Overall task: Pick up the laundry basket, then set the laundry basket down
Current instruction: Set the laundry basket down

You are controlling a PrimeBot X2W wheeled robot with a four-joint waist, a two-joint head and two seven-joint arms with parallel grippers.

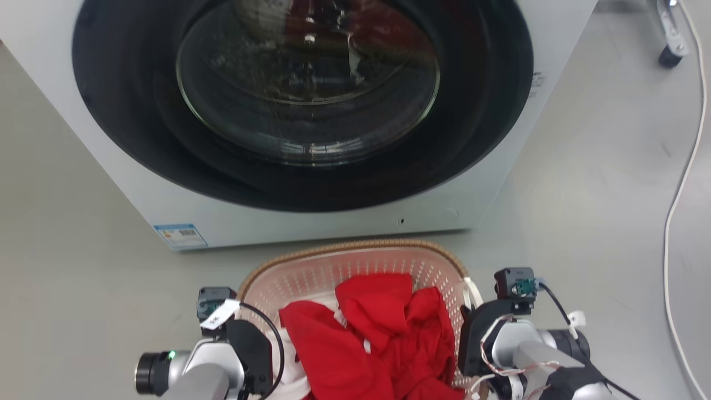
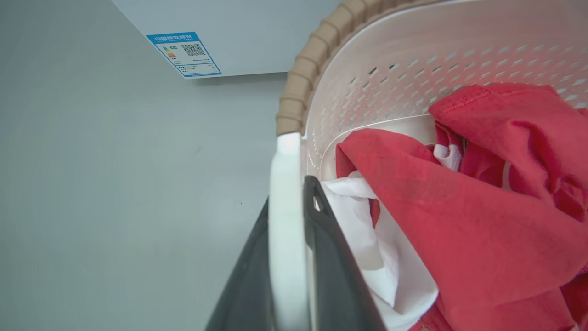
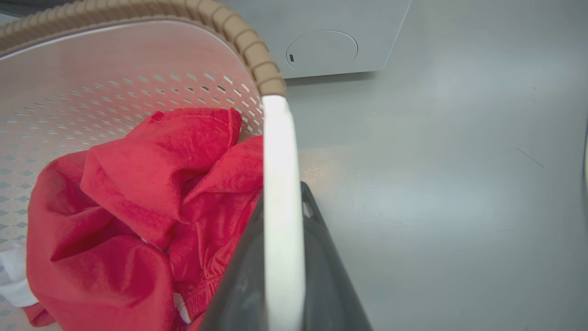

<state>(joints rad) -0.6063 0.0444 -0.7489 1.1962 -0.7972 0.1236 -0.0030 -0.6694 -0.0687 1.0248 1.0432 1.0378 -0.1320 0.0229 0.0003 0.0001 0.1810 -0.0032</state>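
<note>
– At six o'clock of the head view, what is entered first?
– One laundry basket: cream perforated walls, brown woven-look rim, rounded corners. It sits just in front of the washing machine, which takes up twelve o'clock. Whether its base touches the floor cannot be told.

– Contents?
– One heap of red clothes, crumpled and piled toward the near side. One white cloth lies partly under them by the left wall.

– State of the left gripper?
– At seven o'clock of the head view, clenched on the left handle. One dark finger is outside the white bar and one inside the basket, both pressed against it.

– And the right gripper?
– At five o'clock, clamped in the same way on the right handle, with the white bar pinched between its two fingers.

– Machine particulars?
– White cabinet and a round dark door with a glass centre. A blue label is at the cabinet's seven-o'clock corner and a small round cover at its five-o'clock corner.

– Sundries?
– One white cable, lying on the grey floor at three o'clock, well apart from the basket.
</note>
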